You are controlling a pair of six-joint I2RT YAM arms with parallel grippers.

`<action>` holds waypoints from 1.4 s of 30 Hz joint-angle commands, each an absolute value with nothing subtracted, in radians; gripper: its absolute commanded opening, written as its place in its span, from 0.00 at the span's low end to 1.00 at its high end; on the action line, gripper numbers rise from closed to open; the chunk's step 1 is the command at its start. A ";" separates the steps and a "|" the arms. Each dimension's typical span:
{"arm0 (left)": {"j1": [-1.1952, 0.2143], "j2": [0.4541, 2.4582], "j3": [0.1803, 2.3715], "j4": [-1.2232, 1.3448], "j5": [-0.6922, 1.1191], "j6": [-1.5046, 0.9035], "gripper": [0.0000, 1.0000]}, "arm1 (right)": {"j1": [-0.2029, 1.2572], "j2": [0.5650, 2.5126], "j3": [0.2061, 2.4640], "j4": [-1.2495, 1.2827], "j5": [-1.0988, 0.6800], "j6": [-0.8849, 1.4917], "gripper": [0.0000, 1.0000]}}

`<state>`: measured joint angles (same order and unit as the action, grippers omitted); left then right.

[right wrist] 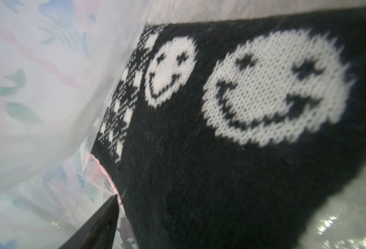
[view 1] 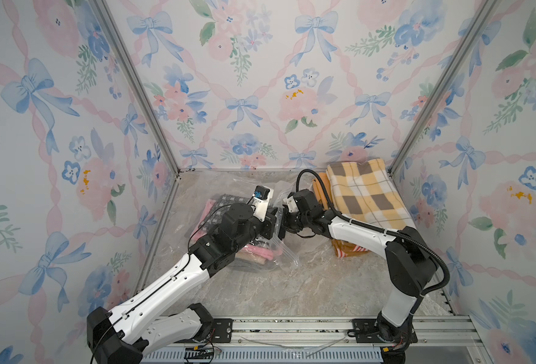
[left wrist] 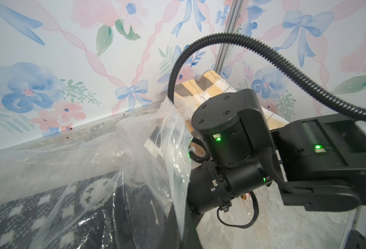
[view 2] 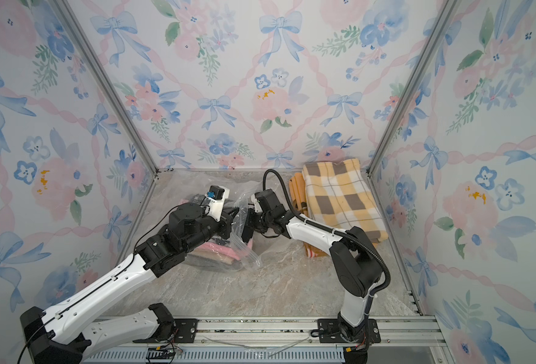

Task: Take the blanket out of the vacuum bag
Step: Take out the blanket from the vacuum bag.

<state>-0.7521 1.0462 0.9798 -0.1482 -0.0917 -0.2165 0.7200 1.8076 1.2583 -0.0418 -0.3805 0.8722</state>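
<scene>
Seemingly soft, limp and light, the smiley-knit blanket lies folded inside the slippery vacuum bag on the table, best pinched at its edge, just beside a finger of the right pincer, whose spread I cannot tell, while the left pincer clamps the bag's raised lip.

Noting the vacuum bag lying crumpled on the left half of the marble tabletop: transparent, crinkly, catching glare. Finding its mouth gaping toward the middle, one plastic lip standing raised, the zip-seal strip trailing along the near edge. Observing the blanket lying inside: folded, black knit bearing white smiley faces and a checkered border, sitting flat and uppermost within the film. Confirming the same dark checkered fold showing through the plastic in both top views
</scene>
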 commanded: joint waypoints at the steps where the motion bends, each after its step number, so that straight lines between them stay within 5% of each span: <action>1: -0.746 1.028 0.976 -0.143 -0.072 -0.195 0.00 | 0.744 1.825 1.257 -0.035 -0.370 0.886 0.77; 9: -0.744 1.046 0.976 -0.149 -0.077 -0.207 0.00 | 0.775 1.792 1.221 -0.036 -0.410 0.905 0.69; 15: -0.742 1.042 0.973 -0.156 -0.088 -0.209 0.00 | 0.791 1.751 1.249 -0.116 -0.407 0.886 0.42; 23: -0.730 1.034 0.966 -0.164 -0.098 -0.203 0.00 | 0.768 1.712 1.298 -0.213 -0.409 0.836 0.25; 28: -0.698 1.014 0.960 -0.179 -0.106 -0.204 0.00 | 0.745 1.687 1.305 -0.253 -0.407 0.807 0.01; 42: -0.670 1.031 0.978 -0.174 -0.081 -0.218 0.00 | 0.677 1.562 1.145 -0.143 -0.374 0.833 0.00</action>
